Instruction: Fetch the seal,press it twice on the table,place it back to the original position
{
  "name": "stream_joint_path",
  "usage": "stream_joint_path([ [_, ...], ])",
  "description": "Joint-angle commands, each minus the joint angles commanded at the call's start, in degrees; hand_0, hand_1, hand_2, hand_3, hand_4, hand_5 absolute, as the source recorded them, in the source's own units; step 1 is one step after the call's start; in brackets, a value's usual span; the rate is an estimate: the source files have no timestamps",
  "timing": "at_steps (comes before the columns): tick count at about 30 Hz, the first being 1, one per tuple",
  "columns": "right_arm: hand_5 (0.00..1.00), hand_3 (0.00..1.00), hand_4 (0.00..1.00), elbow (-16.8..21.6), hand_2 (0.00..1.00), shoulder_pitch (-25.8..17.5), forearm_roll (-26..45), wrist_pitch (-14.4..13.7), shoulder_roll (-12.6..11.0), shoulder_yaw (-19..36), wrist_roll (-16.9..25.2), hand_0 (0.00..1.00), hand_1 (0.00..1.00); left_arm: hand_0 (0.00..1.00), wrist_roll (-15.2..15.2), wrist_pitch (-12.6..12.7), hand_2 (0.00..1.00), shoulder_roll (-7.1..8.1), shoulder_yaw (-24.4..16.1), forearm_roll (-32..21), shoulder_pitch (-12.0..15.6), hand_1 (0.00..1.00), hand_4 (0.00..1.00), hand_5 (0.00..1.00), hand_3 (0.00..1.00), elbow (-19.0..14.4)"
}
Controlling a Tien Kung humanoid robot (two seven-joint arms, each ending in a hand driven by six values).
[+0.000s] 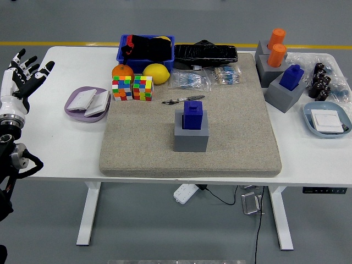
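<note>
So, quick take on how I'd handle this one. The left robot hand [21,74] is up at the far left edge of the worktop [60,143], fingers spread apart and holding nothing, well away from anything useful. The right arm isn't in the shot at all.

The seal [193,115], the blue blocky one, sits upright in its grey holder [191,135] around the middle of the beige mat [231,137]. Looks put back to me, so I'd say the job is finished.

Tips for doing the fetch well:
- Come in from above and pinch the blue top where it sticks out of the holder. Only the upper part is exposed, so a low side grab would just bump the grey block.
- Lift straight up. The holder looks like a loose block on the mat, and a tilted pull could drag it along or tip it.
- Watch the small dark tool [183,100] lying just behind the holder, and the two puzzle cubes [132,88] off to the left along the reach path.
- There's a second blue seal [291,77] in a holder at the right side. Don't mix them up; the middle one seems the obvious target.
- Remember the holder spot, since it has to go back in there.
</note>
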Motion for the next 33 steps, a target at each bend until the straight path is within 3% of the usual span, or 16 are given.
stream_joint_path([
  [11,0.519,0.749,0.829,-2.2,0.748,1.0,-1.0,0.0,0.5,2.5,0.0,0.885,0.747,0.809,0.0,0.0,0.812,-0.71,-3.5,1.0,3.6,0.835,0.939,0.237,0.928,-1.7],
  [15,0.519,0.749,0.829,-3.2,0.748,1.2,-2.3,0.1,0.8,4.2,-0.1,0.885,0.747,0.809,0.2,0.4,0.812,-0.87,-3.7,1.8,3.9,0.835,0.939,0.237,0.928,-1.7],
  [16,0.519,0.747,0.829,-3.5,0.748,1.4,-2.7,0.1,0.9,4.7,-0.1,0.885,0.747,0.808,0.3,0.5,0.797,-0.91,-3.9,2.0,4.0,0.836,0.931,0.160,0.921,-1.8],
  [21,0.519,0.747,0.829,-3.6,0.748,1.8,-3.3,0.2,1.0,5.7,-0.1,0.885,0.747,0.808,0.3,0.6,0.797,-0.98,-4.4,2.4,4.1,0.836,0.931,0.160,0.921,-2.4],
  [22,0.518,0.748,0.830,-3.6,0.749,1.9,-3.3,0.2,1.0,5.6,-0.1,0.885,0.747,0.813,0.3,0.6,0.788,-1.00,-4.5,2.4,4.1,0.827,0.923,0.117,0.911,-2.5],
  [33,0.518,0.748,0.830,-3.9,0.750,1.8,-3.3,0.2,0.9,5.4,-0.1,0.885,0.748,0.813,0.6,0.3,0.765,-1.66,-5.9,3.0,5.2,0.806,0.921,0.119,0.887,-3.2],
])
